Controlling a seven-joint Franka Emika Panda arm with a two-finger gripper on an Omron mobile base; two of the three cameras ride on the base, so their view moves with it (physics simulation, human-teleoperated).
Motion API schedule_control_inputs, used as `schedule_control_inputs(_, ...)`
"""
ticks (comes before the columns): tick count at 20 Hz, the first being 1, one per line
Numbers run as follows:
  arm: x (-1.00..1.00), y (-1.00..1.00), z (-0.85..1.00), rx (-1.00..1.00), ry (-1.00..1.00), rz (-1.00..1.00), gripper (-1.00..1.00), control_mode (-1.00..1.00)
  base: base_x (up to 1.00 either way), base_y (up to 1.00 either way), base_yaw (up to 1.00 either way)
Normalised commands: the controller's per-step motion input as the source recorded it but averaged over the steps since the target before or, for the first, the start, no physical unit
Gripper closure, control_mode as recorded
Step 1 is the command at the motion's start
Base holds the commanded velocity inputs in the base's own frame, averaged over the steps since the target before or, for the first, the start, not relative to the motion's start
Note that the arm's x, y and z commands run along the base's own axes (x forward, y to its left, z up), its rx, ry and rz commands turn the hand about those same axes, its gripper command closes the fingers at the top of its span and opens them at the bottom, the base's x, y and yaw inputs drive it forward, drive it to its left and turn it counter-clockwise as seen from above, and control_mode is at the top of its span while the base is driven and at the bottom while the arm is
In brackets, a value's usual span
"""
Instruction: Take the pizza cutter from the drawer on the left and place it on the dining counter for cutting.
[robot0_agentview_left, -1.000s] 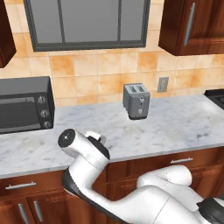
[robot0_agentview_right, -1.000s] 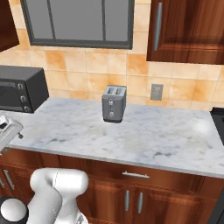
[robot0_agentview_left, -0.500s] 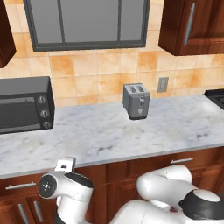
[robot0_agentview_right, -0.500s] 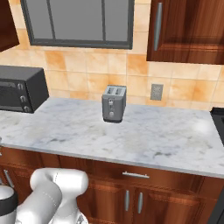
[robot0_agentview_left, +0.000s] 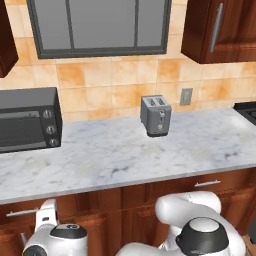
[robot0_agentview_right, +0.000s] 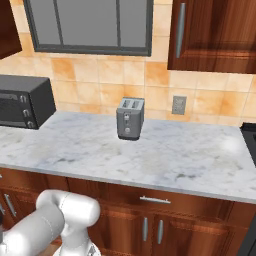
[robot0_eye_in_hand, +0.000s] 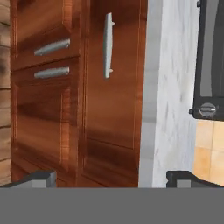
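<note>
- Gripper: two dark fingertips at the bottom corners of the hand view, far apart, so the pincer is wide; nothing between them.
- Hand view is rolled a quarter turn; drawer fills the centre, its dark wood front closed, its silver bar handle in the upper middle running up and down the frame.
- Cabinet doors sit at the left of that frame, with two handles in the upper left; the marble worktop edge is a pale strip right of centre; a microwave lies along the right edge.
- Left base view: the drawer shows at the lower left under the worktop, shut; the arm's wrist is low at the bottom left, in front of it.
- Pizza cutter: cannot be seen in any frame; the drawer front hides whatever is inside.
- Toaster stands on the worktop near the tiled wall, centre right; the microwave is at the left edge.
- Right base view: toaster centre, another drawer below the worktop, lower centre.
</note>
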Motion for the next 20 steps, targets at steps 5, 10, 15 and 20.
schedule_control_inputs(5,0.19,0.05,-0.49,-0.15,-0.12,0.17,-1.00,-1.00,0.00,0.00,0.00)
schedule_control_inputs(10,0.30,0.29,-0.54,-0.20,-0.28,0.20,-1.00,-1.00,0.00,0.00,0.00)
schedule_control_inputs(15,0.21,0.44,-0.35,-0.10,-0.26,0.13,-1.00,-1.00,0.00,0.00,0.00)
schedule_control_inputs(20,0.31,0.27,-0.23,0.01,0.00,0.05,-1.00,-1.00,0.00,0.00,0.00)
